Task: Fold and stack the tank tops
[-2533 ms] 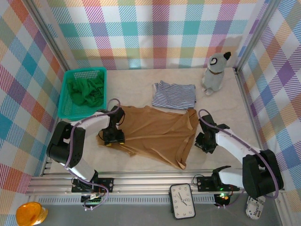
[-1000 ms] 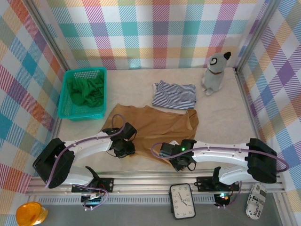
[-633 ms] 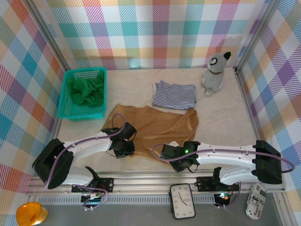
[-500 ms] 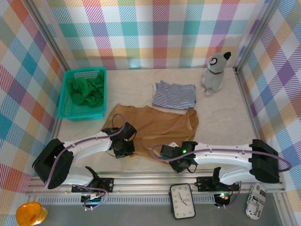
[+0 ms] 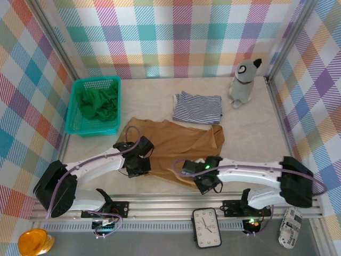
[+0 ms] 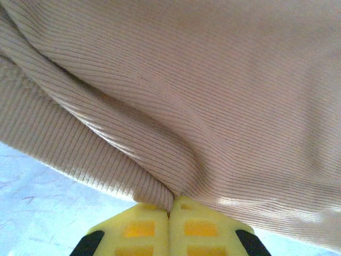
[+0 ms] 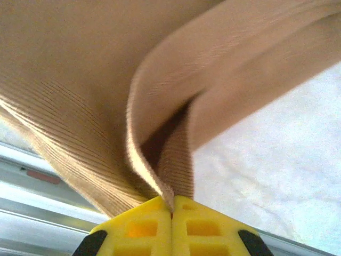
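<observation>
— What colours are you getting?
— I see a ribbed tan top (image 5: 176, 140), a navy-and-white striped top (image 5: 198, 106) and a bright green top (image 5: 97, 102). The mesh basket (image 5: 72, 114) is teal.
— And around them?
— My worktop (image 5: 250, 128) is cream and the walls (image 5: 181, 37) are pastel plaid. The left pincer (image 6: 169, 209) and right pincer (image 7: 171, 205) are yellow.

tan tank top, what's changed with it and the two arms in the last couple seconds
Both arms swung from the side edges of the tan tank top to its near edge, where the left gripper and right gripper are now shut on the cloth. Its near corner, earlier spread flat, is gathered up. The striped tank top, the green tank top in the basket and the plush dog stayed put.
</observation>
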Controlling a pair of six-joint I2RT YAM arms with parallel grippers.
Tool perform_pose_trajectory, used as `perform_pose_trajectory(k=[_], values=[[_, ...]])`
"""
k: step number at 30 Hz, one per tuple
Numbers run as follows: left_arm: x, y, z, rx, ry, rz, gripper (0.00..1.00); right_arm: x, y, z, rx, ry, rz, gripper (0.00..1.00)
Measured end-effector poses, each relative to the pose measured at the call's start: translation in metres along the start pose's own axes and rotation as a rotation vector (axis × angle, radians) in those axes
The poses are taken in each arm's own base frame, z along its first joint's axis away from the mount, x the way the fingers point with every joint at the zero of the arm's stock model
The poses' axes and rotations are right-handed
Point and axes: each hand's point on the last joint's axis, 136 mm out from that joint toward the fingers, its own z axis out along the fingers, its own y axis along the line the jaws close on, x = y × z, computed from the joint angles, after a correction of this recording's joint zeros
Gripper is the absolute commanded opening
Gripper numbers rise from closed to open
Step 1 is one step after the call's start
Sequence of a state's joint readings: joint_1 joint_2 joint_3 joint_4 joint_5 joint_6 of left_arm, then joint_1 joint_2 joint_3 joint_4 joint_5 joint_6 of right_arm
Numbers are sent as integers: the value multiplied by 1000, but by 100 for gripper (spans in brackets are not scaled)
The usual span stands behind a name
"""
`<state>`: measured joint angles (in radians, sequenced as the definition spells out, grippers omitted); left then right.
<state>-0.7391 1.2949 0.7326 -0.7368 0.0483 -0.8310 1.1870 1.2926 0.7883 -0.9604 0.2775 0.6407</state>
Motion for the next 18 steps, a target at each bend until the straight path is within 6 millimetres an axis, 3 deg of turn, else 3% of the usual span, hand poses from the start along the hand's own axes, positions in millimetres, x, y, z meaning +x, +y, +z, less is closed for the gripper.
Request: perform_pose_trajectory(k=[4,9,13,18], values=[[-15,-9,-33,11,-67,31,0,-29,-22,-35,-80,-146,156,0],[-36,-19,-81,22,-145,63,0,-74,-57,-98,-172,-388,324,0],[-64,-25,-135,47,-241,68,0,-112,-81,-153,-210,-585,391,0],[-93,-26,-209,81,-391,78,0,-145,-100,-216,-239,-773,406,0]])
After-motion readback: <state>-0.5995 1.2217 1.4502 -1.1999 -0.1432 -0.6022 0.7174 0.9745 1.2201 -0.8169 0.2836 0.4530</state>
